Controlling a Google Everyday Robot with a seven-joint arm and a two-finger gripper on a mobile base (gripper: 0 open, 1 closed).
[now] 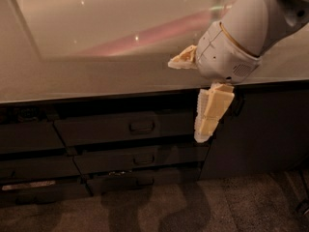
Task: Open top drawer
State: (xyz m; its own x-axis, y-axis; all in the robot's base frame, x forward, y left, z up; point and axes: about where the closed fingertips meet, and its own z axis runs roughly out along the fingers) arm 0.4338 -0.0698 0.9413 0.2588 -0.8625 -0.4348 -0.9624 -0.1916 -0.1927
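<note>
Jaws spread wide, lower finger (211,111) overlapping shut top drawer (106,128).

A glossy beige countertop (96,76) catches pinkish light above a dark cabinet panel (270,129) and speckled brown floor (241,204).

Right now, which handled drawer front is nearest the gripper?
The top drawer, the widest front just under the counter; the gripper hangs by its right end.
</note>
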